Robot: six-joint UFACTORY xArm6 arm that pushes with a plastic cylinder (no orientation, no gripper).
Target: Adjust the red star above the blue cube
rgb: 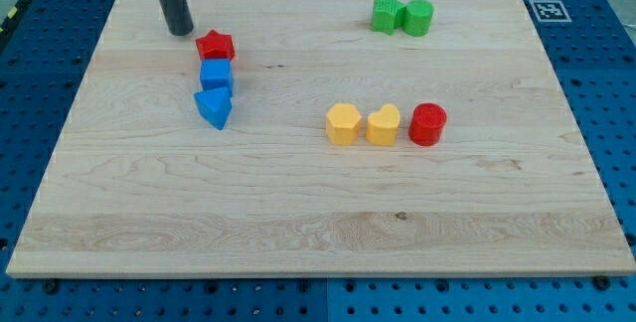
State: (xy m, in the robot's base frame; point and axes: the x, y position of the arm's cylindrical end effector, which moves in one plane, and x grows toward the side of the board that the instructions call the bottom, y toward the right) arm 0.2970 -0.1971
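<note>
Red star (215, 46) touched the blue cube (216, 74) from above; my tip (181, 32), upper left, no hand. Light, rigid; likely slides if pushed on a flank.

Lab: blue pegboard bench (596, 292), fiducial tag (548, 10)

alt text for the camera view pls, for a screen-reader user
My tip rests on the wooden board just left of the red star, which sits directly above the blue cube and a blue triangular block. Mid-board are two yellow blocks and a red cylinder; two green blocks sit top right.
</note>
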